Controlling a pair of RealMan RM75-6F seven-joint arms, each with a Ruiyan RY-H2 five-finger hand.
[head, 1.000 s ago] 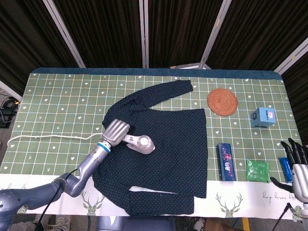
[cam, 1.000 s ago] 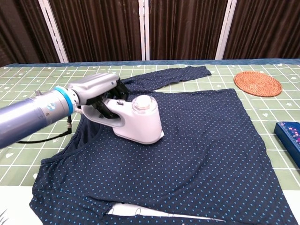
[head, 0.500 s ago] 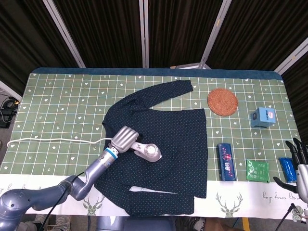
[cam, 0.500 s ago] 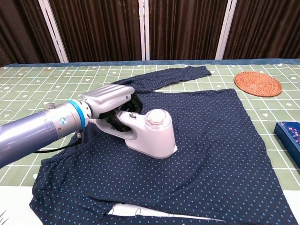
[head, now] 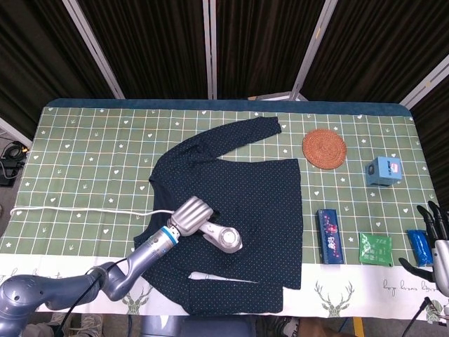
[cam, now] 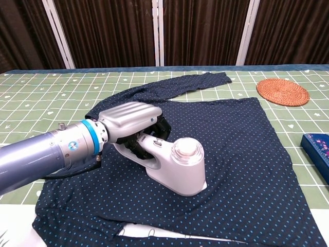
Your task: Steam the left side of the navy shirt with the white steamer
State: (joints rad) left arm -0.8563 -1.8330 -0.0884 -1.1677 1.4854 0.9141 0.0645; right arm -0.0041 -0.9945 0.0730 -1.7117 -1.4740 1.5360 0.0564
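Observation:
The navy dotted shirt (head: 245, 189) (cam: 241, 139) lies flat in the middle of the green checked table. My left hand (head: 189, 214) (cam: 128, 121) grips the handle of the white steamer (head: 226, 239) (cam: 180, 167), whose head rests on the shirt's middle front part. The steamer's white cord (head: 77, 210) trails left across the table. My right hand (head: 436, 235) hangs off the table's right edge, fingers spread, holding nothing; the chest view does not show it.
A woven round coaster (head: 324, 148) (cam: 282, 91) lies right of the shirt. A light blue box (head: 383, 171), a dark blue box (head: 328, 235) (cam: 318, 149), a green packet (head: 374, 248) and a blue packet (head: 417, 247) sit along the right side.
My left hand has slid the steamer over the shirt toward the near edge and a bit right. The right hand has barely moved at the table's right edge.

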